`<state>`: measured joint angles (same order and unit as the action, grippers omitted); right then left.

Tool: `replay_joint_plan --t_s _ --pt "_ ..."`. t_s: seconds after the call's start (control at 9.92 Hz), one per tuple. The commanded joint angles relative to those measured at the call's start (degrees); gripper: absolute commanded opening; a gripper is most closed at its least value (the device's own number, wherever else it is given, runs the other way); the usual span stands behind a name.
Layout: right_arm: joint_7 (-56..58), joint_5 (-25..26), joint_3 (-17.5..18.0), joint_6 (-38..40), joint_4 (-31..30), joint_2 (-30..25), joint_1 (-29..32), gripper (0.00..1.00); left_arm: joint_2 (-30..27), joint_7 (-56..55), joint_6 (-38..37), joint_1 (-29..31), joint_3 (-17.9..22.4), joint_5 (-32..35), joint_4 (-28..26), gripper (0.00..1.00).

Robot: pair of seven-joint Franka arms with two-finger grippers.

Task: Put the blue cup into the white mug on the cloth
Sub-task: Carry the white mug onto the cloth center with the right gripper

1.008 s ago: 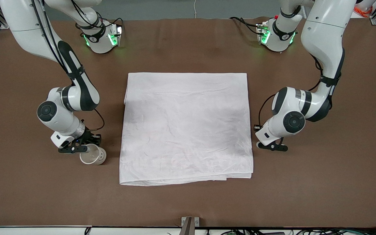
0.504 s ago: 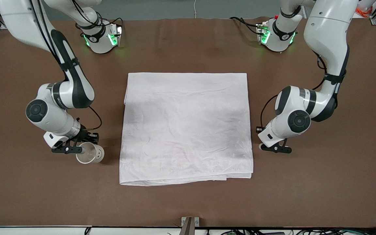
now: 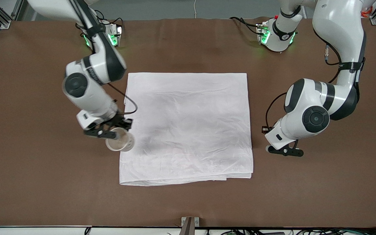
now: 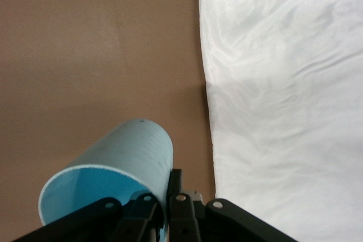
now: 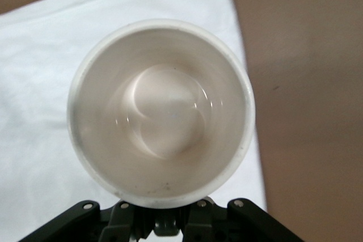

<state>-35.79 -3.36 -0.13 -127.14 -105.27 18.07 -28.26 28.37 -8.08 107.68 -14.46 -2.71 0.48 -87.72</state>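
Note:
My right gripper [image 3: 111, 133] is shut on the rim of the white mug [image 3: 120, 142] and holds it in the air, over the edge of the cloth [image 3: 188, 130] toward the right arm's end. The right wrist view looks down into the empty mug [image 5: 161, 111], held upright in the gripper [image 5: 164, 213] with the cloth [image 5: 34, 83] below. My left gripper [image 3: 284, 150] is over bare table beside the cloth's other edge. In the left wrist view the gripper [image 4: 167, 208] is shut on the wall of the blue cup [image 4: 122, 162], next to the cloth [image 4: 283, 83]. The front view hides that cup under the hand.
The brown table [image 3: 188, 202] surrounds the cloth on all sides. Both arm bases [image 3: 276, 36] stand along the table edge farthest from the front camera. The cloth is wrinkled and folded double at its edges.
My right arm has lifted the white mug off the bare table and carried it toward the cloth, now over its edge. My left arm has drifted slightly away from the cloth with the blue cup.

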Motion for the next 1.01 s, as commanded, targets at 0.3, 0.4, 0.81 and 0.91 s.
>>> replay_joint_plan --t_s 0.3,0.4,0.81,0.91 --pt "-19.5 -0.1 -0.8 -10.9 2.5 8.0 -17.5 0.01 0.9 -0.4 -1.9 -1.2 0.2 -0.4 2.6 0.0" --pt "-20.6 0.2 -0.8 -10.9 5.8 12.0 -18.2 0.01 1.2 -0.4 -1.9 -0.8 0.2 -0.4 2.5 0.0" --pt "-22.2 0.8 -0.8 -10.9 7.8 16.7 -19.4 0.1 2.0 -0.4 -1.9 -0.8 0.2 -0.5 2.6 0.0" --pt "-21.0 0.8 -0.8 -10.9 7.9 16.9 -19.3 0.23 2.0 -0.4 -1.9 -0.7 0.2 -0.5 2.6 0.0"
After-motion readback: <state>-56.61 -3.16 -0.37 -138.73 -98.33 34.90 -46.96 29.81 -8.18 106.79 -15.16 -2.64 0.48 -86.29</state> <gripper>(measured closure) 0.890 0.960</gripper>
